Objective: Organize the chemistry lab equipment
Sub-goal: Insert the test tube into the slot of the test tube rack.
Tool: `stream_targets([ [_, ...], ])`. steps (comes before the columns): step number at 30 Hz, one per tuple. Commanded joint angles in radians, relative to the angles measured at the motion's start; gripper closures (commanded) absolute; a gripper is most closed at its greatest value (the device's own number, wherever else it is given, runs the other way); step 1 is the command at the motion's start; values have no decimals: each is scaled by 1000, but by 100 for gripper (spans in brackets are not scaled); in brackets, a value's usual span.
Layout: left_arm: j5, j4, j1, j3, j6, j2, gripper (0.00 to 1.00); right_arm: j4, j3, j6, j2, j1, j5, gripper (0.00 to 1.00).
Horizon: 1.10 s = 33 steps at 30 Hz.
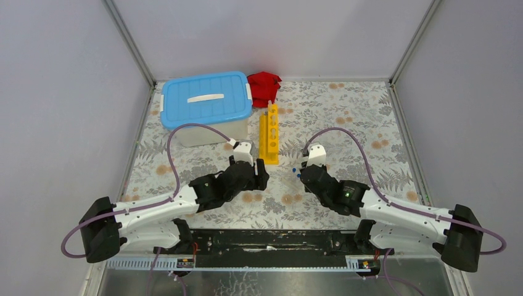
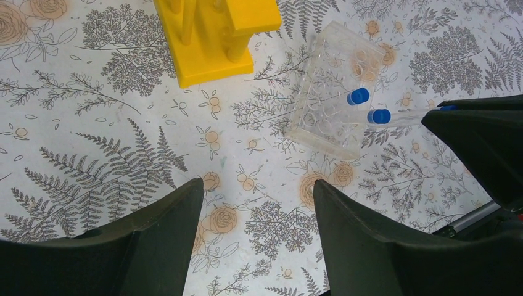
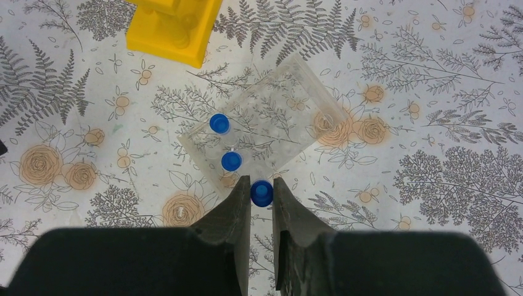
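Note:
My right gripper is shut on a small clear blue-capped tube, holding it at the near edge of the clear tube holder. Two more blue-capped tubes sit in the holder. My left gripper is open and empty over bare table, to the left of the holder. The long yellow holed rack lies just beyond both grippers. The white blue-lidded tub stands at the back left, closed. The black wire ring stand is out of view.
A crumpled red cloth lies at the back, right of the tub. The floral-covered table is walled by grey panels on three sides. The right gripper's black finger shows at the right of the left wrist view.

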<state>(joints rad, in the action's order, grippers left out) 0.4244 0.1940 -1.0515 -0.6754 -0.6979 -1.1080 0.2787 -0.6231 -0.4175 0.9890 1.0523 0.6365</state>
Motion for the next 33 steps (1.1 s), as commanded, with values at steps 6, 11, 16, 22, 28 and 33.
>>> stream_targets([
  [6,-7,-57,16,15,-6,4,28,-59,5,-17,26,14,28,99],
  [11,-12,-63,19,17,-6,-1,28,-64,8,-19,38,13,23,98],
  [16,-15,-66,22,17,-6,-3,28,-65,11,-19,45,14,23,98],
  [22,-23,-70,27,18,-5,-6,28,-65,10,-20,63,14,27,98],
  [28,-25,-73,29,21,-3,-6,28,-68,7,-20,80,14,29,98],
  [33,-31,-78,33,23,-2,-7,28,-63,-3,-17,98,14,30,98],
])
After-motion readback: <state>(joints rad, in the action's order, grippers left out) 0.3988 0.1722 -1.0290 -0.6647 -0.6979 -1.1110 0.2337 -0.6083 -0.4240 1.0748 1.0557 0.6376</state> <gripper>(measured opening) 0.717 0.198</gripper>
